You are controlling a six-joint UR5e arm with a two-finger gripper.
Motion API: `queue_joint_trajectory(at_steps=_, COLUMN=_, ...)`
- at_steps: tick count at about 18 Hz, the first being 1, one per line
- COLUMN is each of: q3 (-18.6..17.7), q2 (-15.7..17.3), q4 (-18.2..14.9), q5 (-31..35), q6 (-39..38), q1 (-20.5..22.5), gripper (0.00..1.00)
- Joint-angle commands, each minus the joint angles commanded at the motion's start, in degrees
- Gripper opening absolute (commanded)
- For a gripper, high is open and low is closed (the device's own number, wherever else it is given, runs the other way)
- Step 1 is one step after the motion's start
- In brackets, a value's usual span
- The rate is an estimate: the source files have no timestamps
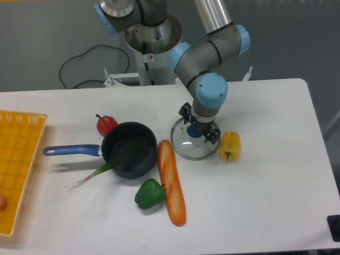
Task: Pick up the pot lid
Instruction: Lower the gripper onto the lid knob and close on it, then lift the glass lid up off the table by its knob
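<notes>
Your gripper [200, 124] is open, its two fingers spread, and it reaches down over the pot lid [194, 150] with the lid's blue knob [194, 130] showing between them. You can't tell from this angle how far the tips are above the glass. The lid lies flat on the white table [255, 207], near the middle of the view. Just beside its rim, to the right in the view, you have a yellow vegetable [230, 146].

To the left of the lid sits your black pan [123, 134], its blue handle [71, 150] pointing left. In the pan rests the dark green part of a leek [114, 162]; the rest crosses the rim, its pale root end outside, below the handle. Between pan and lid, a long orange baguette [171, 183] starts and runs toward the bottom of the view, with a green pepper [150, 194] right beside it. Behind the pan, near its rim, you have a red pepper [107, 125].

Farther out, a yellow basket [16, 175] stands at the left edge, cut off by the frame; in it you can see part of a round orange item [1, 202].
</notes>
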Motion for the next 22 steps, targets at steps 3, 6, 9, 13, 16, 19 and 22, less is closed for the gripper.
queue_joint_trajectory(at_steps=3, q3=0.1, q2=-0.1, q4=0.0, q5=0.2, q6=0.0, q1=-0.1, gripper=0.88)
queue_joint_trajectory(at_steps=6, q3=0.2, q2=0.0, q4=-0.1, q5=0.3, q6=0.0, q1=-0.2, gripper=0.7)
queue_joint_trajectory(at_steps=9, q3=0.2, q2=0.0, q4=-0.2, q5=0.3, q6=-0.1, q1=-0.3, gripper=0.62)
queue_joint_trajectory(at_steps=13, q3=0.3, q2=0.0, q4=-0.2, q5=0.4, q6=0.0, q1=-0.4, gripper=0.49)
queue_joint_trajectory(at_steps=16, q3=0.5, q2=0.0, q4=-0.4, q5=0.4, q6=0.1, q1=-0.3, gripper=0.44)
queue_joint_trajectory(at_steps=19, q3=1.1, q2=0.0, q4=-0.4, q5=0.4, q6=0.1, q1=-0.3, gripper=0.43)
queue_joint_trajectory(at_steps=22, q3=2.9, q2=0.1, q4=-2.4, q5=0.5, q6=0.2, q1=-0.4, gripper=0.43)
